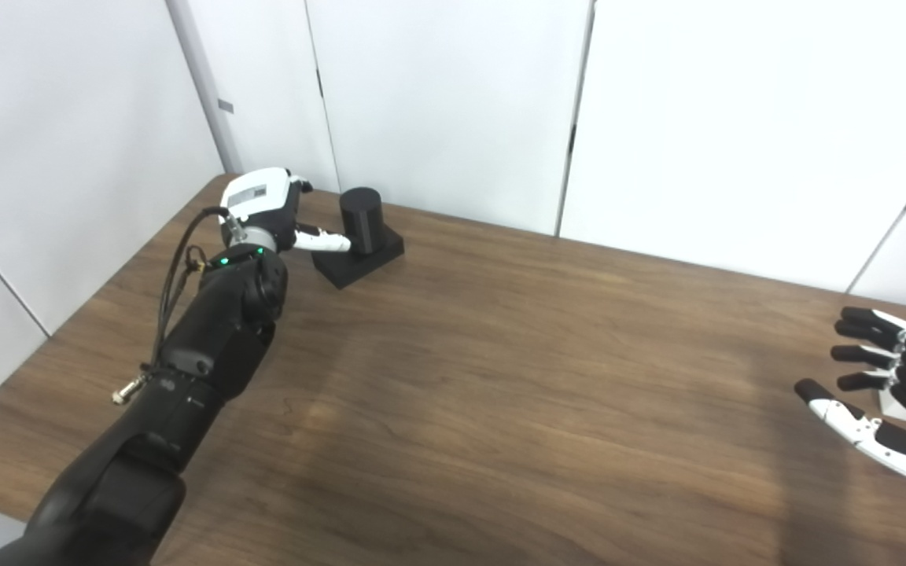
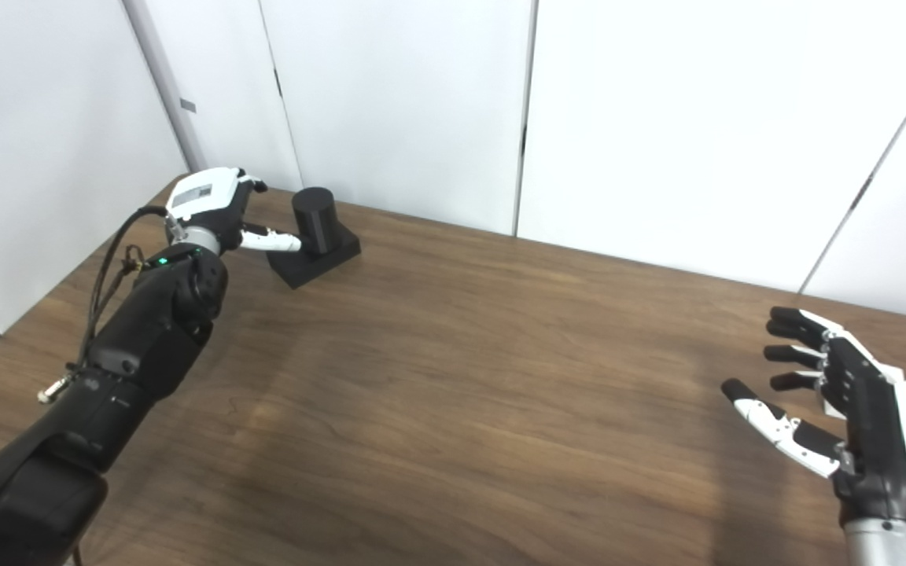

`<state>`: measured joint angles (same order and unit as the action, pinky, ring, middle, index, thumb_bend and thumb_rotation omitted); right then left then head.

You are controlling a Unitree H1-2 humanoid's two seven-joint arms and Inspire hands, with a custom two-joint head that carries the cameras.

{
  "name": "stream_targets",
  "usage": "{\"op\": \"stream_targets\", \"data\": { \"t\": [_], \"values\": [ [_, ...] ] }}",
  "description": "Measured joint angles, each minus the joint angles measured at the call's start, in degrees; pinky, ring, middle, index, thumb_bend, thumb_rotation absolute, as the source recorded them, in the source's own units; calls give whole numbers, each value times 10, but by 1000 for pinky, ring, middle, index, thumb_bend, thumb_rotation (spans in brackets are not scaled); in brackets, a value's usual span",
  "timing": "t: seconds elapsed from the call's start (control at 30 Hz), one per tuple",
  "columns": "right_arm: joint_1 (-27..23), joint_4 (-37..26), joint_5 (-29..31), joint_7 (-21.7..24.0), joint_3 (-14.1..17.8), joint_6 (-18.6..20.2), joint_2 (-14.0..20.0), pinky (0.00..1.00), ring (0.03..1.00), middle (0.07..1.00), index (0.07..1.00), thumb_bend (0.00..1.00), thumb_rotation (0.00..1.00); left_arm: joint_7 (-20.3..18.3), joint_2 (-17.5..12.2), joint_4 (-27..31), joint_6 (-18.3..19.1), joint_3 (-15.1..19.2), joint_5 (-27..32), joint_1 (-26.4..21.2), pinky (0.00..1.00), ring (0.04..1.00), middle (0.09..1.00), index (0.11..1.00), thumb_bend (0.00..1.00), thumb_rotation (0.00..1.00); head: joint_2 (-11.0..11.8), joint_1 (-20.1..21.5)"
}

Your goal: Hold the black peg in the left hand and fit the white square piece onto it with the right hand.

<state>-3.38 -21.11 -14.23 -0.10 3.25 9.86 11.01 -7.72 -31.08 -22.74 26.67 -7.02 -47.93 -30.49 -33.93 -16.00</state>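
Approaching black peg [image 1: 360, 219] — left robot hand [image 1: 268, 206], still open, right robot hand [image 2: 846, 401] open, empty.

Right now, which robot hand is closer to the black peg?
Left. The left robot hand is at the black peg in the table's far left corner, thumb reaching out near it. The right robot hand hangs open far across the table at the right edge.

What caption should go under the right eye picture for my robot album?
Left hand reaches for the black peg at the table's far corner while the open right hand waits.
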Motion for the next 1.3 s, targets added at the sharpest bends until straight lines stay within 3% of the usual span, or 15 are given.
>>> {"op": "stream_targets", "data": {
  "t": [0.37, 0.5, 0.73, 0.97, 1.3],
  "values": [
    [0, -6, -5, 0, 0, 13, 0, 520, 657, 724, 733, 426, 0, 5, 5, -37, 0, -22, 9, -3, 896, 1000, 987, 868, 995, 623, -3, 3],
    [0, -8, -9, 0, -1, 16, -1, 524, 655, 720, 730, 427, 0, 4, 10, -45, 0, -25, 12, -7, 931, 1000, 989, 874, 994, 617, -8, 4],
    [0, -8, -13, 0, -1, 18, -4, 521, 654, 723, 724, 429, 0, 1, 15, -43, 0, -35, 33, -7, 895, 1000, 988, 861, 998, 618, -11, 6],
    [0, -9, -19, 0, -1, 30, -7, 525, 657, 718, 719, 433, 0, -5, 16, -33, 0, -38, 33, -8, 936, 1000, 988, 863, 997, 623, -13, 7],
    [-1, -9, -18, -1, 2, 31, -9, 509, 641, 710, 714, 440, 0, -15, 25, -50, 0, -51, 34, -12, 890, 996, 975, 862, 948, 565, -15, 10]
  ]
}}
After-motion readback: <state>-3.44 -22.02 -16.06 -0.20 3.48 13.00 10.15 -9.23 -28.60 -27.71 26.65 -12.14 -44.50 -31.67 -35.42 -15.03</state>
